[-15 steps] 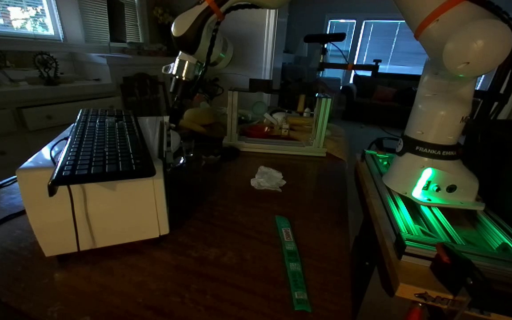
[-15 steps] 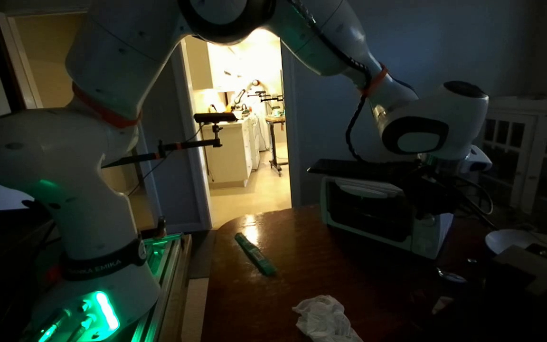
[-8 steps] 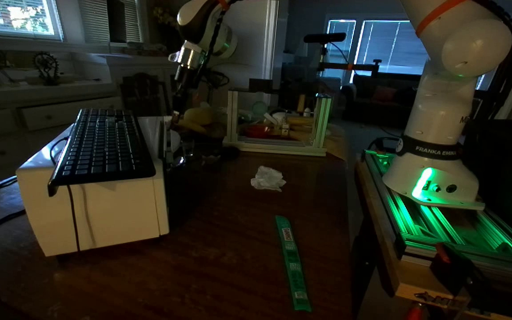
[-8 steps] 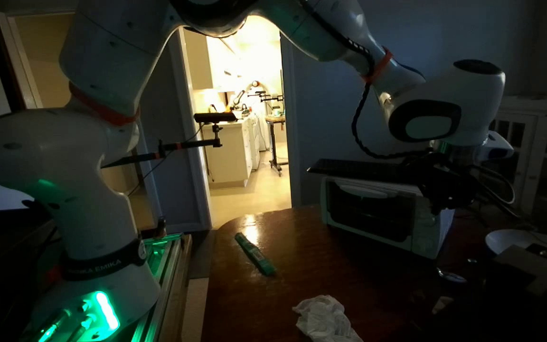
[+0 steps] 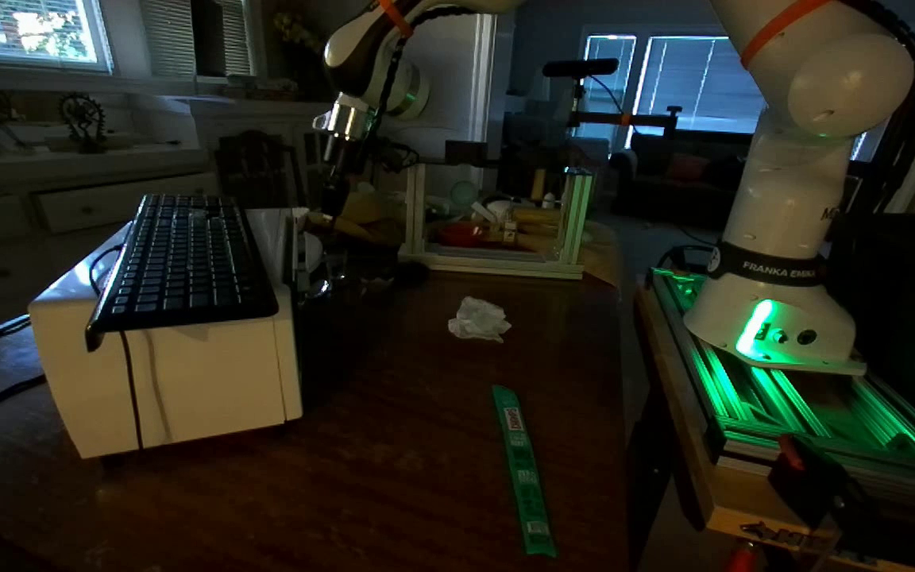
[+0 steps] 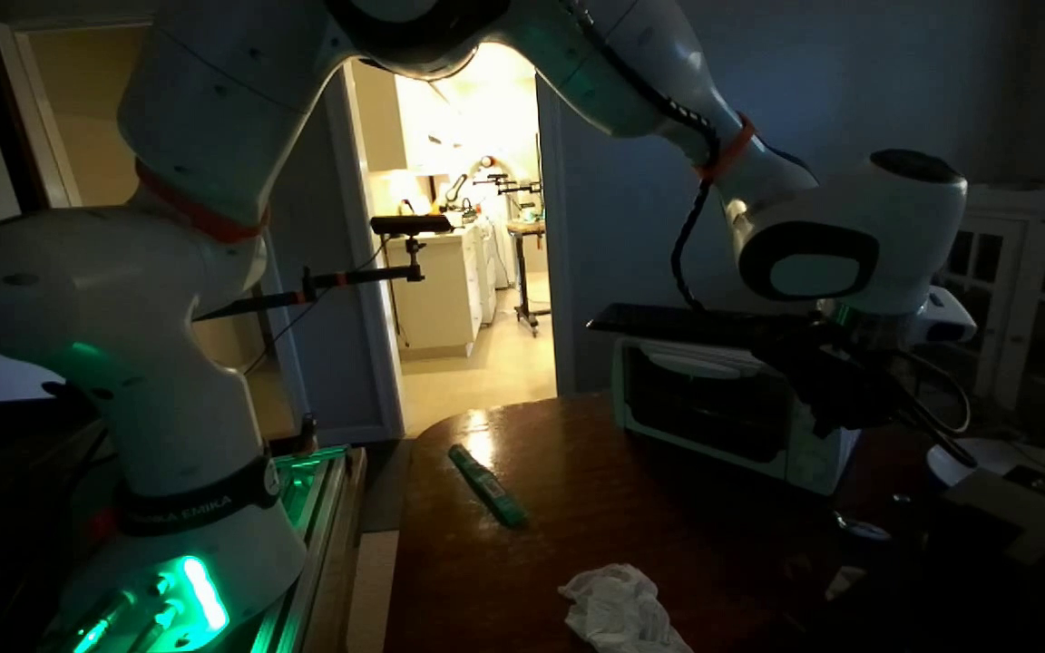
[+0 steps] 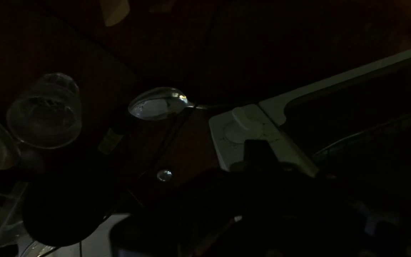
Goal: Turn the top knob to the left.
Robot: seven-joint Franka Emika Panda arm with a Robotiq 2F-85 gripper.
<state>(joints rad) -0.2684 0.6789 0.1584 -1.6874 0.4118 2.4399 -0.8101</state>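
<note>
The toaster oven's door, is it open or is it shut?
Shut: in an exterior view, the door stands upright against the oven, its handle near the top.

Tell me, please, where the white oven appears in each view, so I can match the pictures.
In an exterior view: the oven at the left.
In an exterior view: the oven right of centre.
In the wrist view: the oven at the right, cut off by the edge.
Shared landmark in all views: the brown table beneath it.
</note>
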